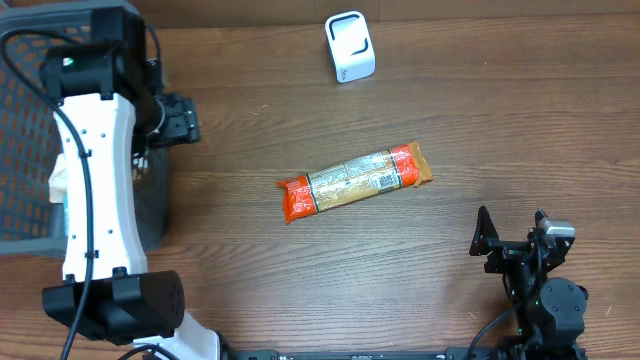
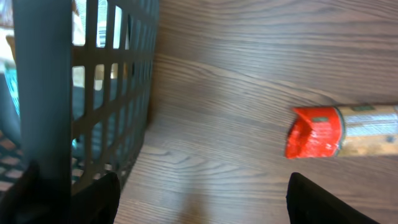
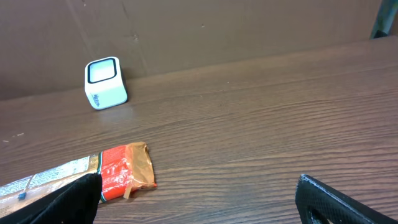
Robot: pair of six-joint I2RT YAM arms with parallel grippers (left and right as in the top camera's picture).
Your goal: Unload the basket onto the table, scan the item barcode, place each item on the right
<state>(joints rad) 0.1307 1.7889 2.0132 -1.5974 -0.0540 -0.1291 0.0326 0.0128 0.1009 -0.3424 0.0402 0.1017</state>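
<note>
At your far left stands the mesh basket. Just beside it your left end effector hangs with jaws spread, holding nothing. At its 4 o'clock the wrapped snack bar lies flat mid-bench, running from 8 to 2 o'clock. Expect it to be light, crinkly, slick and probably brittle inside. Pinch it gently across the narrow width near an orange end, leaving the printed middle bare. The white scanner stands at the bar's 12 o'clock. Your right end effector, at the bar's 4 o'clock, gapes wide and empty.
</note>
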